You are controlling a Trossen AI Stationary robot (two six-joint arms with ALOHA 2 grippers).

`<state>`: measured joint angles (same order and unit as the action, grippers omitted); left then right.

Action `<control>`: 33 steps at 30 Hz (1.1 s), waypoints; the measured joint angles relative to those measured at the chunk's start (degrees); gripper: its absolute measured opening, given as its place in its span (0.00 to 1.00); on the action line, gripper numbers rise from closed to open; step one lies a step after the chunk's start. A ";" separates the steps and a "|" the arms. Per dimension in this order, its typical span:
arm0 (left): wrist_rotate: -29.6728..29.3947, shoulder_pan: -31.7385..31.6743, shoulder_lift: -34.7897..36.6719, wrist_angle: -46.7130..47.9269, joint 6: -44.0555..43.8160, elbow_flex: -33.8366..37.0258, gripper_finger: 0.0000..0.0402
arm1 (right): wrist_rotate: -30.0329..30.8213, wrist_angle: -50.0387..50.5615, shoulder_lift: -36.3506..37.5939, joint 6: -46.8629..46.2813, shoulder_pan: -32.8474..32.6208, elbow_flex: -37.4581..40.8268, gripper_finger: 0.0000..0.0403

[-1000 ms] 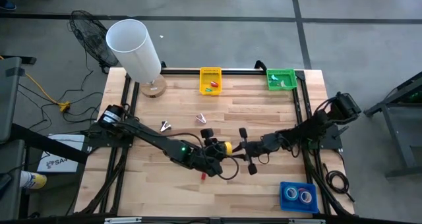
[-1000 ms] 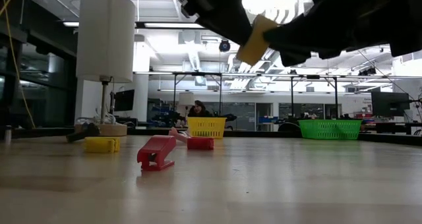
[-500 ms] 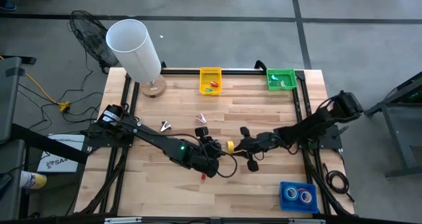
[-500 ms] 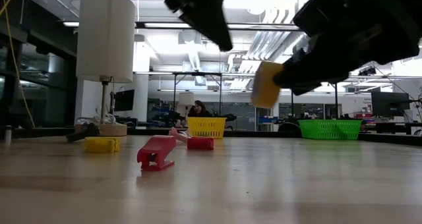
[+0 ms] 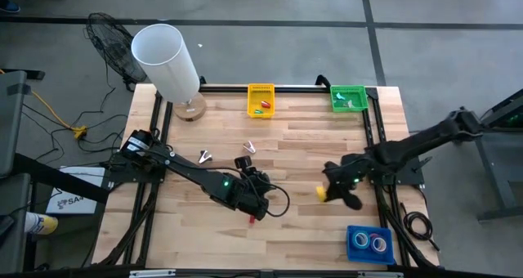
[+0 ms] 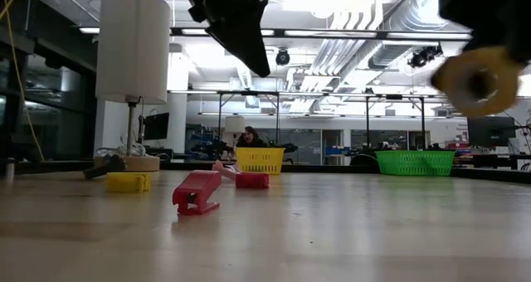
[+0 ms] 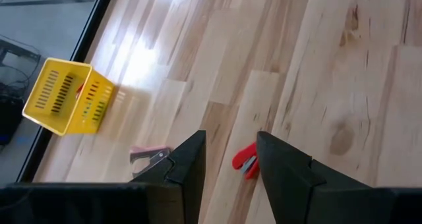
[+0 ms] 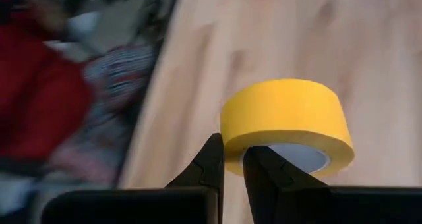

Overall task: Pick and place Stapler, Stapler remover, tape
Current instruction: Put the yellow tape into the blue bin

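My right gripper (image 5: 331, 188) holds a yellow tape roll (image 8: 287, 122) above the table's right half, a little short of the blue bin (image 5: 368, 243); the roll shows blurred in the low view (image 6: 474, 81). My left gripper (image 7: 227, 165) hangs open over the table's middle (image 5: 260, 177), nothing between its fingers. Past them on the wood lie a pink stapler remover (image 7: 148, 155) and a small red piece (image 7: 245, 161). A red stapler (image 6: 197, 191) and a yellow stapler (image 6: 127, 182) rest flat on the table. My right gripper pinches the roll's wall (image 8: 232, 145) between its two fingers, one finger (image 8: 267, 168) inside the pale core, the other (image 8: 210, 161) outside. The fingers slant downward. The roll is lifted clear of the table, its hole facing up toward the gripper.
The blue bin at the near right holds two tape rolls (image 5: 358, 240). A yellow basket (image 5: 261, 100) and a green basket (image 5: 348, 98) stand at the far edge, a white lamp (image 5: 167, 61) at the far left. Another stapler remover (image 5: 204, 155) lies left of centre.
My right gripper has carried the yellow tape from beside my left gripper at the table's middle toward the right and near edge, rolling its wrist. My left gripper has drawn back slightly and turned, still open.
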<state>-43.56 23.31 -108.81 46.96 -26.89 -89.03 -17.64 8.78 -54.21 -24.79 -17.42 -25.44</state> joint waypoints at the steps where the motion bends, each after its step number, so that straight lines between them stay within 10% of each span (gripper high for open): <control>1: 0.00 0.00 0.00 0.00 0.00 0.00 0.33 | -2.34 2.40 2.34 -1.54 -0.11 0.01 0.07; 11: 0.65 0.02 0.00 -0.09 -0.57 -0.01 0.33 | -23.60 11.57 15.55 -17.61 -6.08 0.01 0.07; 33: 1.11 0.02 0.00 -0.09 1.55 -0.02 0.33 | -17.67 -4.02 -1.71 -25.76 -29.78 0.01 0.07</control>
<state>-42.46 23.33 -108.81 46.87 -25.34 -89.06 -35.31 4.76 -55.92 -50.55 -47.21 -25.43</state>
